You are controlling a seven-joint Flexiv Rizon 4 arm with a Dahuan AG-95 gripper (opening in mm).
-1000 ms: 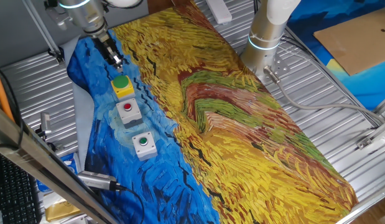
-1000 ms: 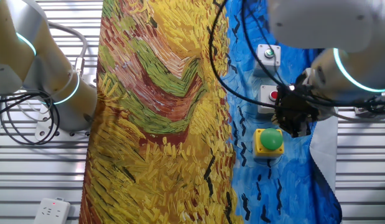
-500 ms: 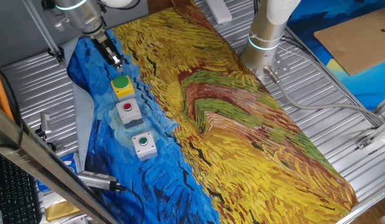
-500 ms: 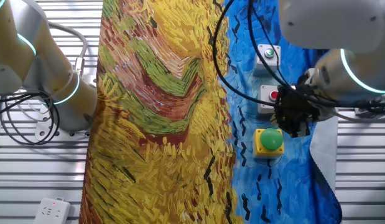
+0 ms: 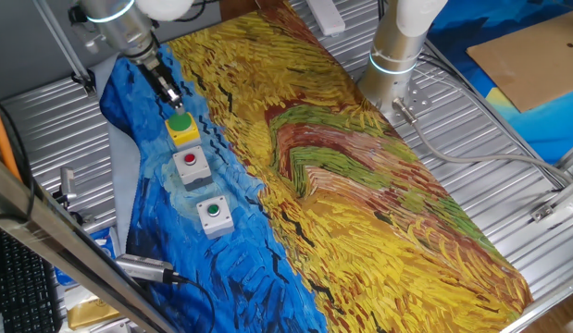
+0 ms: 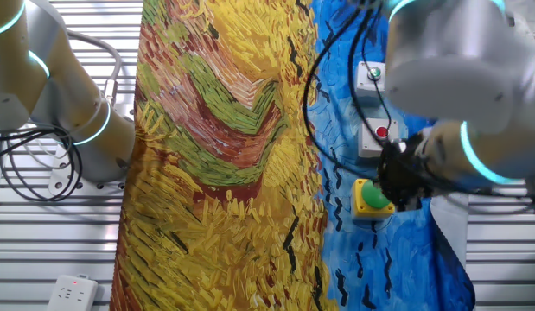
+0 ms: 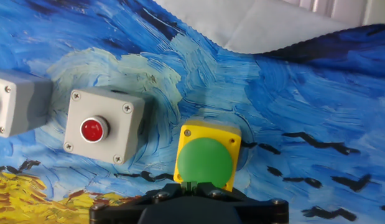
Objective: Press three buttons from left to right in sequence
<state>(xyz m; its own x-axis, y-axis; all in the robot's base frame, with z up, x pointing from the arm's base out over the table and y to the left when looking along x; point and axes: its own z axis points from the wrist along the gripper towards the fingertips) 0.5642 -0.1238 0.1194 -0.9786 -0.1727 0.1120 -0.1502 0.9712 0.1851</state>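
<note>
Three button boxes lie in a row on the blue part of the cloth. The yellow box with the big green cap [image 5: 181, 128] [image 6: 368, 198] [image 7: 204, 160] is at one end. The grey-white box with the red button [image 5: 191, 164] [image 6: 378, 134] [image 7: 102, 130] is in the middle. The grey-white box with the small green button [image 5: 213, 214] [image 6: 372, 75] is at the other end; the hand view shows only its edge [image 7: 12, 109]. My gripper [image 5: 173, 100] [image 6: 397, 183] [image 7: 192, 185] hangs just over the green cap, its fingertips shut together at the cap's near edge. I cannot tell whether they touch it.
A painted cloth [image 5: 342, 185] covers the table, yellow in the middle and blue on the buttons' side. A second arm's white base [image 5: 397, 46] stands at the far edge. A metal cylinder [image 5: 143, 268] lies by the blue corner. A grey cloth [image 7: 273, 25] lies beyond the blue edge.
My gripper has moved down and a little toward the yellow box, so it now covers part of the box in the other fixed view. The boxes have not moved.
</note>
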